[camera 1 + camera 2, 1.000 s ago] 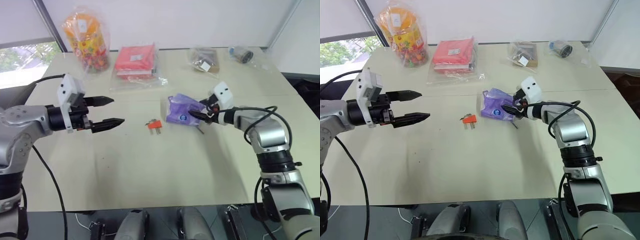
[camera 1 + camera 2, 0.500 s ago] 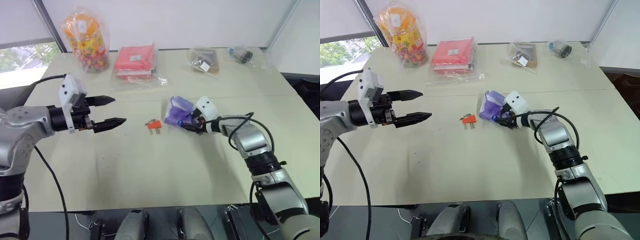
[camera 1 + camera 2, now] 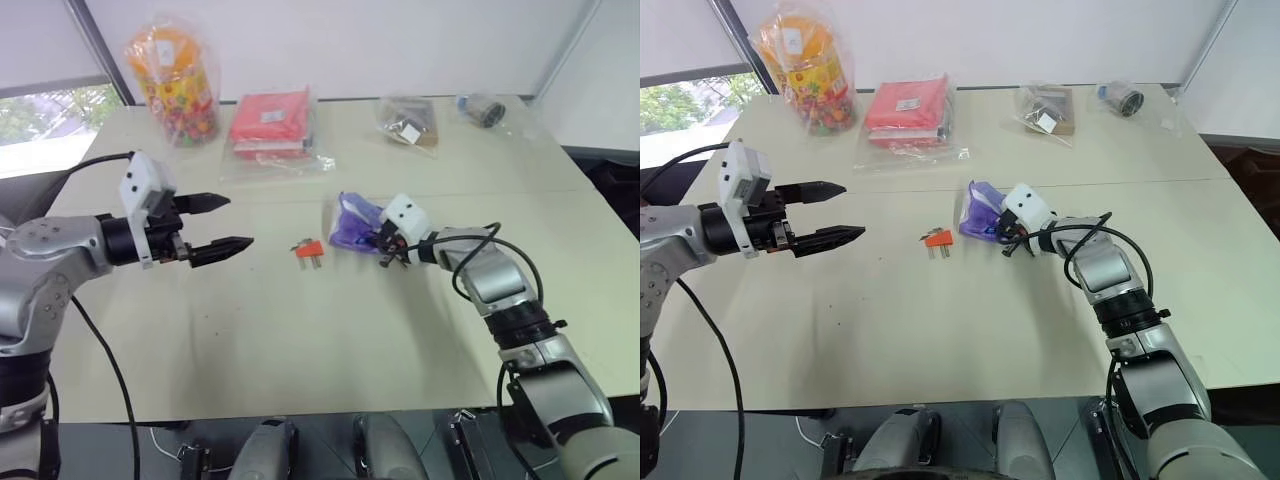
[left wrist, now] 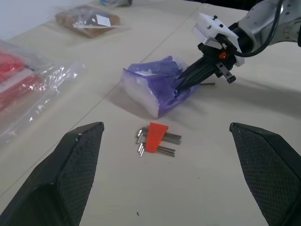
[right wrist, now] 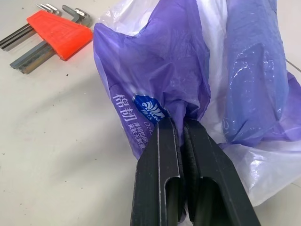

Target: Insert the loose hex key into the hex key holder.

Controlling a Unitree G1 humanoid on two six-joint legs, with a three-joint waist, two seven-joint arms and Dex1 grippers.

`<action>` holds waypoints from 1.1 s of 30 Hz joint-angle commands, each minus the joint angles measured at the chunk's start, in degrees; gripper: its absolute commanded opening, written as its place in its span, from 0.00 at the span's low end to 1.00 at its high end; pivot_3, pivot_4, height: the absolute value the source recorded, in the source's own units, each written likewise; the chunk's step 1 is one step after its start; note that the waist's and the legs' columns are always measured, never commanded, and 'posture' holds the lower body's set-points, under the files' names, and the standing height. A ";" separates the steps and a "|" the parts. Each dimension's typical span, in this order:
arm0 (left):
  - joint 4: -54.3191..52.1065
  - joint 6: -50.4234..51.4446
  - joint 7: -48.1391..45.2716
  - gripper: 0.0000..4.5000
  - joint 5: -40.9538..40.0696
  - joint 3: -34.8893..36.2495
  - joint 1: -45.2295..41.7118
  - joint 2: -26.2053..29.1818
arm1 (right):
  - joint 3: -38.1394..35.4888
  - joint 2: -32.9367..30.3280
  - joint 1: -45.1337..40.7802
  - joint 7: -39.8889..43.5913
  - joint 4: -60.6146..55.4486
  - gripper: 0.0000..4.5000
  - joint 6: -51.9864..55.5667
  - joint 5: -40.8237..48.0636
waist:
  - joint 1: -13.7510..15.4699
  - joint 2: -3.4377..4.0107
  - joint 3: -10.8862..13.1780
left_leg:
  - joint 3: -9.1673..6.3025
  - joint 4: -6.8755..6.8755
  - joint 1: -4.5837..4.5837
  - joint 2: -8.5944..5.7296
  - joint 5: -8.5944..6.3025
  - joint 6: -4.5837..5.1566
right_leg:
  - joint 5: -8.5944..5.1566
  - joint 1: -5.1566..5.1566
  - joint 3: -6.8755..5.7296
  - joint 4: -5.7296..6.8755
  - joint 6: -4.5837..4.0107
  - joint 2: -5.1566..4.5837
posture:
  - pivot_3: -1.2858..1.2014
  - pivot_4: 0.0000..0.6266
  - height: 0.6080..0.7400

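1. The loose hex key (image 4: 208, 84), a thin dark rod, lies flat on the pale counter (image 3: 300, 350). It rests just beside the right gripper's fingers, on the side away from the purple bag. Its long axis runs more along than across the line the fingers point along. The bent end is too small to make out.
2. The right gripper (image 5: 182, 123) is clenched, with its tips pressed into the crumpled edge of the purple plastic bag (image 3: 355, 222). The tips pinch a fold of the bag. The rod looks free of them.
3. The hex key holder (image 3: 309, 250), a small orange-red block, lies flat just left of the bag. Grey keys stick out of both its sides. It sits between the two grippers, touching neither.
4. The right arm is by far the nearer to the loose key, so the pickup looks to be its job.
5. The left gripper (image 3: 238, 221) hovers above the counter with its fingers spread wide, holding nothing and pointing towards the holder.
6. The bag carries white Chinese characters beside a round blue logo. The smaller Latin lettering under them is unreadable.
7. Near the far edge lie a flat red packet (image 3: 270, 118) and a tall orange snack bag (image 3: 172, 75). Their labels are too small to read.
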 commanded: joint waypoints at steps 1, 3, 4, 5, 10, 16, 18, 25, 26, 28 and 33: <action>-1.36 -1.03 0.36 1.00 -0.32 1.56 -0.25 0.07 | -7.37 0.83 -2.00 -7.17 -3.36 0.01 -5.18 0.36 | 0.04 0.03 0.02 | 0.01 0.00 -0.02 -0.01 0.00 0.00 | 0.00 -0.03 0.00 0.00 0.00 -0.01 | 0.52 0.24 1.00; -1.30 -1.04 0.42 1.00 -0.28 1.44 -0.28 -0.03 | -10.75 1.62 -3.54 -12.45 -3.52 0.01 -7.44 -0.16 | 0.04 0.03 0.02 | 0.02 0.00 -0.04 -0.02 0.01 -0.01 | 0.00 -0.06 0.00 0.01 0.00 -0.01 | 0.52 0.24 1.00; -1.25 -1.15 0.39 1.00 -0.19 1.28 -0.28 -0.09 | -12.87 2.06 -4.60 -16.42 -3.33 0.01 -8.82 -0.74 | 0.03 0.03 0.02 | 0.02 0.00 -0.04 -0.02 0.01 -0.02 | 0.00 -0.07 0.00 0.01 0.00 -0.01 | 0.52 0.24 1.00; -1.20 -1.22 0.39 1.00 -0.12 1.12 -0.31 -0.17 | -14.48 2.19 -5.47 -19.88 -2.89 0.01 -10.07 -1.55 | 0.03 0.03 0.02 | 0.02 -0.01 -0.05 -0.02 0.01 -0.03 | 0.00 -0.08 0.00 0.01 0.00 -0.01 | 0.52 0.24 1.00; -0.38 -1.70 0.23 1.00 0.29 0.01 -1.23 -0.91 | -19.23 0.00 -7.70 -36.24 1.49 0.01 -6.50 -8.86 | 0.19 0.03 0.02 | 0.02 -0.03 -0.05 -0.01 0.02 -0.04 | 0.00 -0.09 0.01 0.02 0.00 -0.01 | 0.52 0.24 1.00; 1.19 -3.85 -0.18 1.00 2.28 -1.68 -2.62 -2.33 | -31.82 1.61 -8.98 -52.57 10.65 0.01 6.79 -6.87 | 0.12 0.03 0.02 | 0.03 -0.02 -0.05 -0.03 0.03 -0.04 | 0.00 -0.03 0.04 0.01 0.00 -0.02 | 0.52 0.24 1.00; 1.29 -3.99 -0.14 1.00 2.39 -1.86 -2.82 -2.64 | -33.97 1.38 -8.46 -56.55 11.61 0.01 7.68 -7.39 | -0.11 0.12 0.07 | 0.07 -0.06 -0.05 -0.03 0.03 -0.04 | 0.00 -0.07 0.06 0.02 0.00 -0.02 | 0.52 0.24 1.00; 0.94 -3.95 -0.19 1.00 2.71 -1.75 -2.31 -2.87 | -40.21 1.76 -6.07 -62.73 10.50 0.01 9.31 -5.06 | -1.42 0.17 0.08 | 0.14 -0.12 -0.05 0.01 0.03 -0.03 | 0.00 -0.15 0.09 0.11 0.00 0.01 | 0.52 0.24 1.00; 1.00 -3.95 -0.20 1.00 2.78 -1.80 -2.33 -2.84 | -40.49 1.75 -5.65 -62.68 10.10 0.01 9.86 -4.70 | -1.45 0.17 0.08 | 0.14 -0.12 -0.05 0.01 0.03 -0.03 | 0.00 -0.14 0.09 0.11 0.00 0.02 | 0.52 0.24 1.00; 0.95 -4.06 -0.15 1.00 3.11 -1.96 -2.22 -2.72 | -41.21 1.88 -5.03 -62.16 9.32 0.15 10.74 -3.54 | -1.54 0.17 0.08 | 0.15 -0.12 -0.05 0.00 0.02 -0.02 | 0.00 -0.15 0.09 0.12 0.00 0.02 | 0.52 0.24 1.00; 1.07 -4.12 -0.51 1.00 3.61 -2.08 -2.28 -2.71 | -42.21 2.31 -4.74 -62.84 8.06 0.67 10.95 -2.08 | -1.54 0.18 0.08 | 0.16 -0.11 -0.05 0.01 0.02 -0.02 | 0.00 -0.15 0.09 0.12 0.00 0.03 | 0.52 0.24 1.00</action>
